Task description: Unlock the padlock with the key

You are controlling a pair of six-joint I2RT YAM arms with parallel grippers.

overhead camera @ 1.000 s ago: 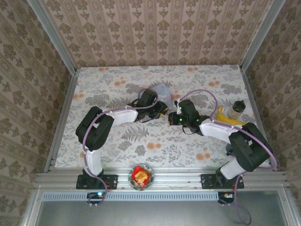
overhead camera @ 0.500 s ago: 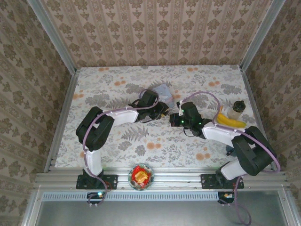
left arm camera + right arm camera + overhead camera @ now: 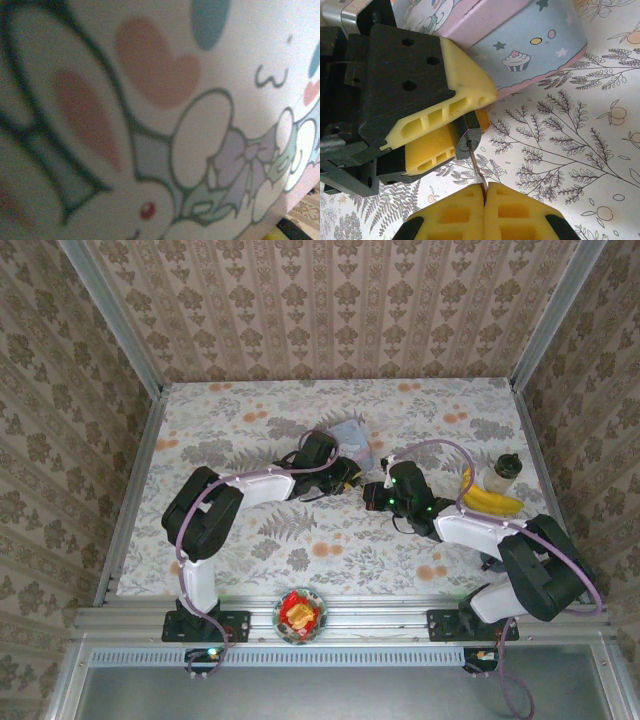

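In the right wrist view the tiny dark padlock is clamped between the left gripper's yellow pads, its keyhole end facing me. The thin metal key runs from the keyhole down into my right gripper, whose yellow fingers are shut on its head. The key's tip sits in the keyhole. From above, the left gripper and right gripper meet near the table's middle; padlock and key are too small to make out there. The left wrist view is pressed against the cartoon-printed tin.
The pale blue and pink tin lies just behind the left gripper, also seen from above. A banana and a small bottle sit at the right. A bowl with orange contents rests at the near rail.
The right arm has slid a little right and toward the near edge, its gripper staying at the left gripper's tip. The left arm has barely moved.
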